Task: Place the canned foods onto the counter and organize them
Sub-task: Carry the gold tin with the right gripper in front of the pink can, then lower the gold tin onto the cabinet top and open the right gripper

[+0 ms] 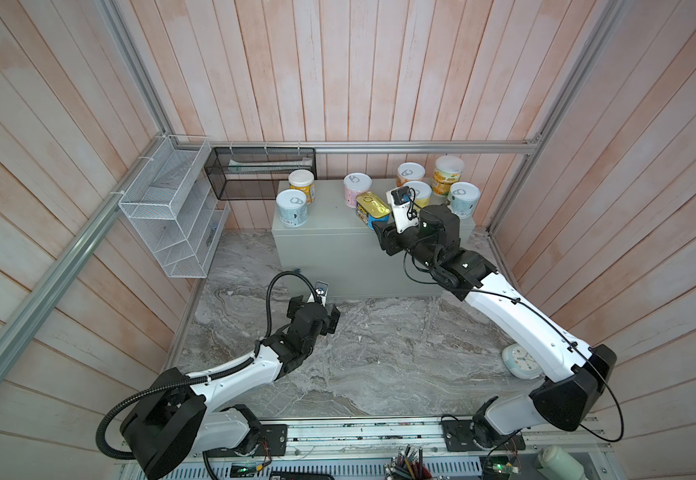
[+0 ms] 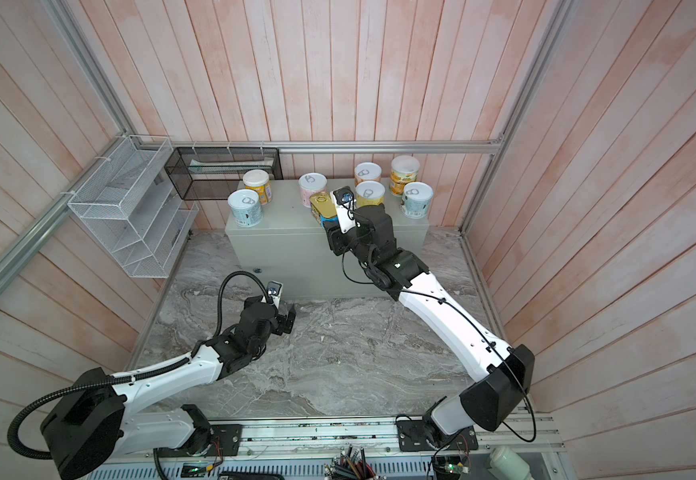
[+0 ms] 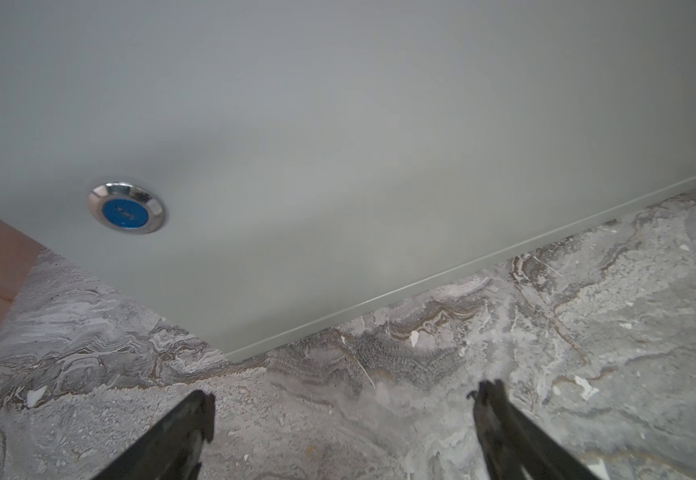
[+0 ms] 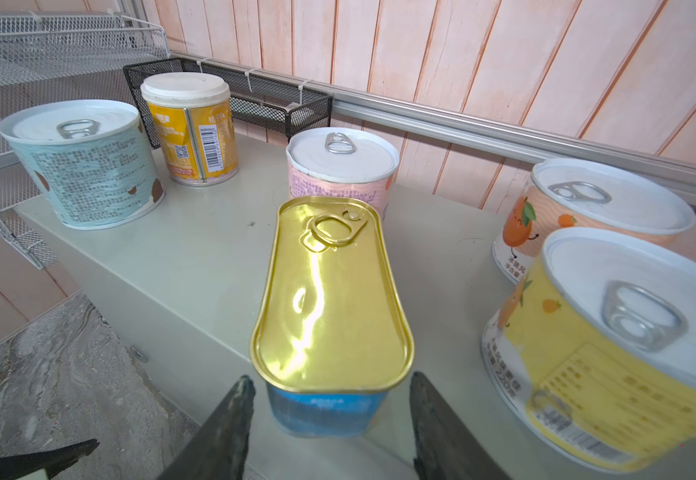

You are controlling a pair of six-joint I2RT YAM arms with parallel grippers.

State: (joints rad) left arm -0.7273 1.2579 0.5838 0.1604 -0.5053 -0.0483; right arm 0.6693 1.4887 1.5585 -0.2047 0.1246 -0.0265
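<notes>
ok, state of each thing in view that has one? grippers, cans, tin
Left gripper: open, empty, over the grey-veined marble surface.
Right gripper: open, jaws either side of the gold-topped rectangular tin.
Tin: upright on the light-grey metal counter, pull-tab intact.
Seven round pastel-labelled cans: upright on the counter.
</notes>
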